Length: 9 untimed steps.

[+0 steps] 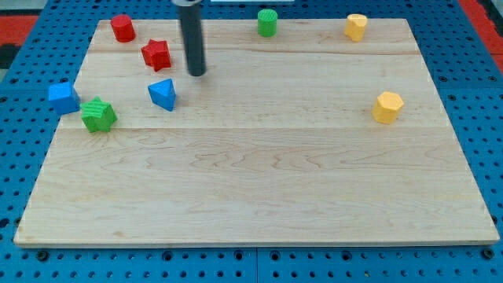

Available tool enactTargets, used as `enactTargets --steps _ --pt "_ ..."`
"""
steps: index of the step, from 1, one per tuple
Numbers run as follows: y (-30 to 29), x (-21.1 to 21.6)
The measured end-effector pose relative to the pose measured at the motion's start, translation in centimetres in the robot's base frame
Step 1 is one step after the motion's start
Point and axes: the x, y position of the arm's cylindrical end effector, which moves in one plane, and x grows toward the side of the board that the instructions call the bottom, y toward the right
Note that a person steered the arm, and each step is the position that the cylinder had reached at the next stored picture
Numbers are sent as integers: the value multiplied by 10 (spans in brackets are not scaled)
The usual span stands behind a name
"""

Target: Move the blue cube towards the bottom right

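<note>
The blue cube sits at the board's left edge, partly overhanging it. My tip rests on the board at the upper left, well to the right of the blue cube and above it. A blue triangular block lies just below and left of my tip, not touching it. A red star block lies to the left of the rod. A green star block sits right beside the blue cube, at its lower right.
A red cylinder stands at the top left. A green cylinder and a yellow block stand along the top edge. A yellow hexagonal block lies at the right. The wooden board lies on a blue pegboard.
</note>
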Motion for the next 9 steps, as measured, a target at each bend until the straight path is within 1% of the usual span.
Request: enactTargets --steps 1,3,4,5,8,9 --pt "-62 3" --pt "-160 10" --pt "-189 12" --pt "-178 45" --pt "-172 126" --pt "-143 164"
